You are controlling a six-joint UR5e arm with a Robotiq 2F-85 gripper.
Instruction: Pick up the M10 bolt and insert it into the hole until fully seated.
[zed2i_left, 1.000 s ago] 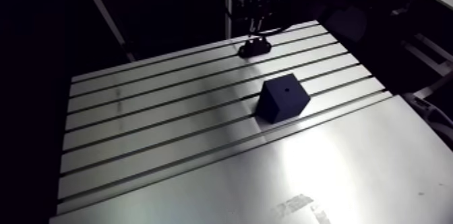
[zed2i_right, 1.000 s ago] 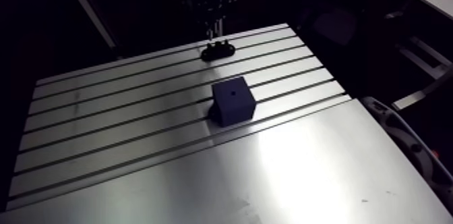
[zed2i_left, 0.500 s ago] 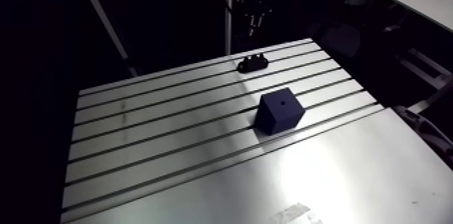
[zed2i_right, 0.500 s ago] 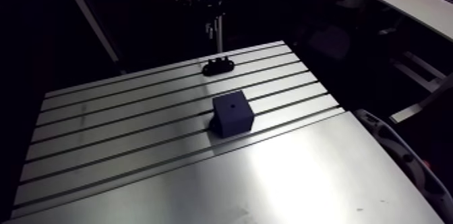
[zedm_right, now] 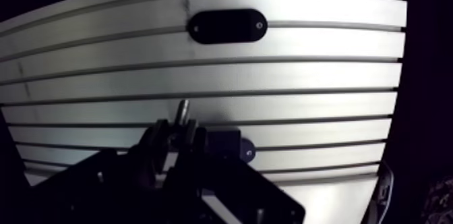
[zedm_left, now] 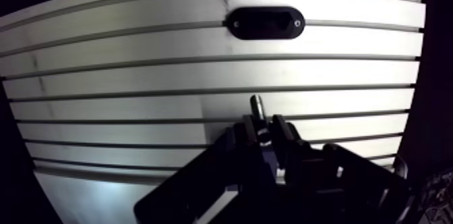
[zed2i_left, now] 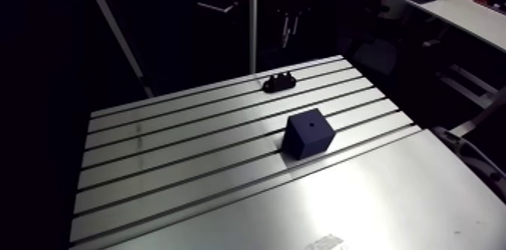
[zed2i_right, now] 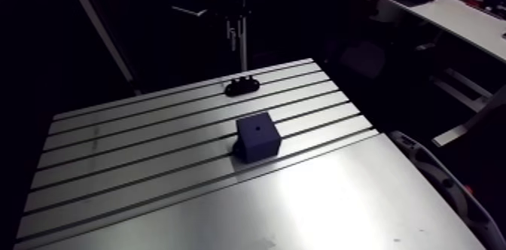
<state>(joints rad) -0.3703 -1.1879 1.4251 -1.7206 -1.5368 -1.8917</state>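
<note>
In the wrist view my gripper [zedm_left: 260,129] is shut on the M10 bolt [zedm_left: 257,105], whose metal end sticks out past the fingertips. Ahead of it on the table lies a black oval bolt holder [zedm_left: 264,22], with nothing in it that I can see. The arm view shows the gripper [zed2i_left: 286,28] hanging high above that holder [zed2i_left: 278,82] at the table's far edge. A dark blue cube [zed2i_left: 309,134] with a small hole in its top face stands mid-table, nearer the camera than the holder. The wrist view shows a dark part [zedm_right: 232,142] just beside the fingers, mostly hidden.
The slotted aluminium table [zed2i_left: 173,155] has long grooves running across it, and a smooth plate [zed2i_left: 361,208] covers its near part. A slanted dark pole [zed2i_left: 113,27] rises beyond the far left edge. A light curved object [zed2i_right: 437,178] sits off the right edge.
Earlier the gripper was down at the black holder; it has since risen well above it with the bolt. The arm camera has shifted too, so the whole table sits differently in view.
</note>
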